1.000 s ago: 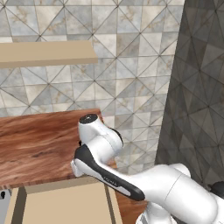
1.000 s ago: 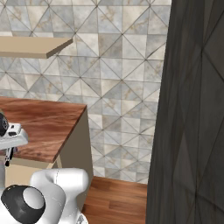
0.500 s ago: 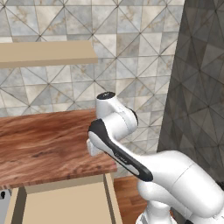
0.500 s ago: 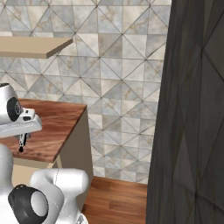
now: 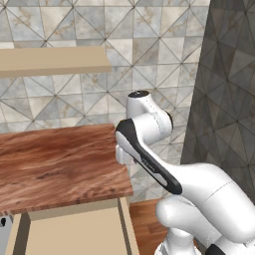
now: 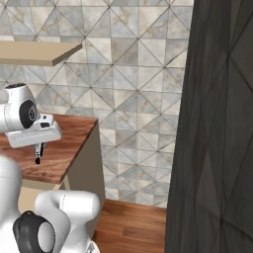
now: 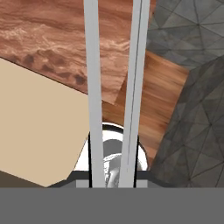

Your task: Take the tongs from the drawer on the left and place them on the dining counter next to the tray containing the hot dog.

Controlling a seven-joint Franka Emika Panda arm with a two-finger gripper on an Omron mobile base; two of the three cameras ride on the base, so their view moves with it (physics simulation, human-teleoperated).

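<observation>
The tongs show in the hand view as two long silver arms (image 7: pixel 94 87) running up from the bottom edge. My gripper (image 7: pixel 113 173) is shut on them, one dark finger (image 7: pixel 90 159) outside each arm. In the right base view the gripper (image 6: pixel 38 150) points down over the right end of a reddish-brown wood-grain counter (image 6: pixel 59 155), a slim dark tip hanging below it. The drawer (image 5: pixel 69 231) stands pulled out under that counter's front edge, pale inside. The dining counter, the tray and the hot dog are out of view.
The wood-grain counter (image 5: pixel 55 167) runs along a tiled wall under a beige shelf (image 5: pixel 50 60). A tall dark grey panel (image 6: pixel 217 123) stands at the right. Wooden floor (image 7: pixel 153 96) lies between counter and panel.
The arm has swung right and risen with the tongs, bringing the hand from the left edge to above the counter's right end. The scene itself has not shifted.
</observation>
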